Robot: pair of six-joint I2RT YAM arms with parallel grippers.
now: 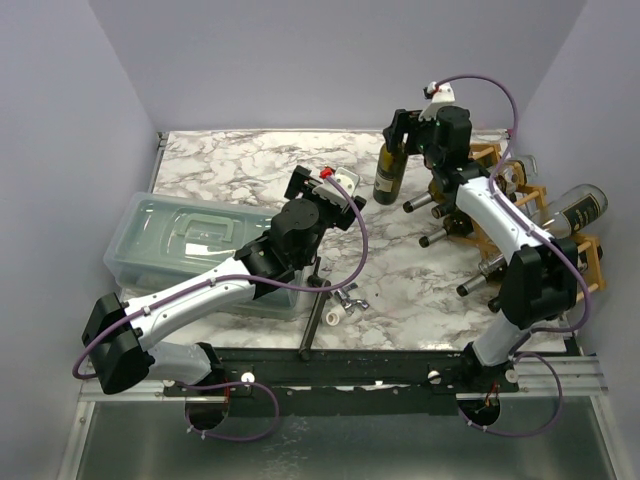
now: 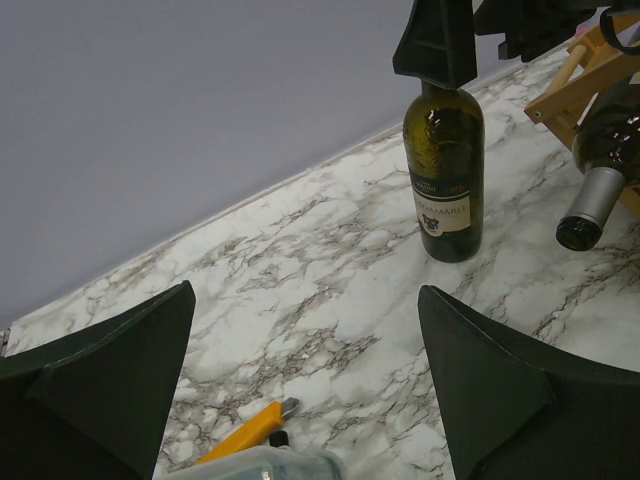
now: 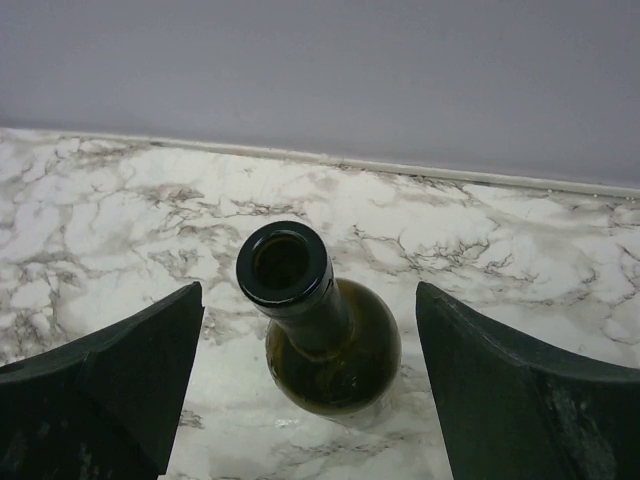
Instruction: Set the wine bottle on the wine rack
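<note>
A dark green wine bottle (image 1: 390, 172) (image 2: 444, 170) stands upright and uncorked on the marble table, left of the wooden wine rack (image 1: 487, 153) (image 2: 590, 70). My right gripper (image 1: 403, 128) (image 3: 308, 300) hangs open right above it. Its fingers sit on either side of the bottle's neck (image 3: 300, 290) without touching it. Several other bottles (image 1: 455, 200) lie in the rack with their necks pointing left. My left gripper (image 1: 312, 185) (image 2: 305, 300) is open and holds nothing, over the table's middle beside the bin and facing the bottle.
A clear lidded plastic bin (image 1: 180, 240) stands at the left under my left arm. A yellow utility knife (image 2: 245, 430) lies by its corner. Small white and metal items (image 1: 340, 305) lie near the front edge. Walls close the back and both sides.
</note>
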